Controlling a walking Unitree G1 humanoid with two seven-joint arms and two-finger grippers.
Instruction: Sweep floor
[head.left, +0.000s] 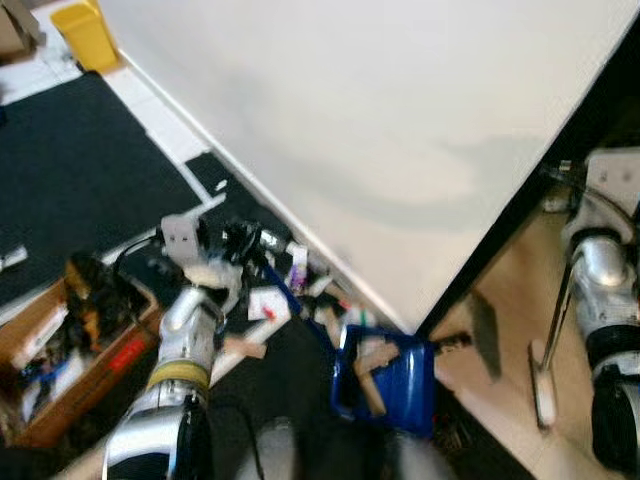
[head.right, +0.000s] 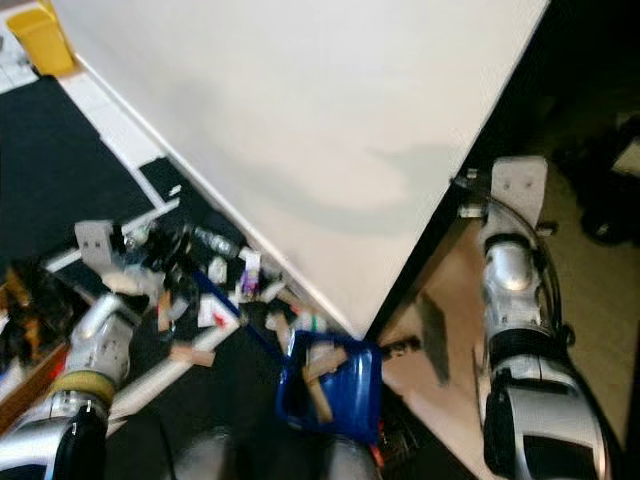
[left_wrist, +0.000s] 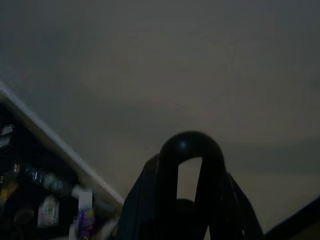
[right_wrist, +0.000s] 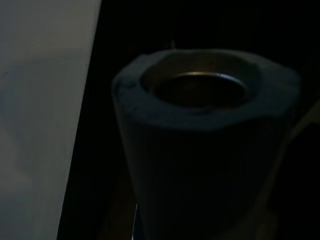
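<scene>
Left tool (head.left: 240, 240) grasping long handle of blue plastic dustpan (head.left: 390, 385), pan on floor by white wall (head.left: 400, 130), already full of wooden bits (may spill if tipped). Right tool: grasping long handle of broom.

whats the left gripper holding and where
The left gripper holds the blue dustpan by the top of its long handle.

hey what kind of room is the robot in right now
Probably a lived-in room of a home, by a white wall: dark floor mats, small litter scattered along the baseboard, a blue dustpan already holding scraps, and a yellow bin in the corner.
</scene>
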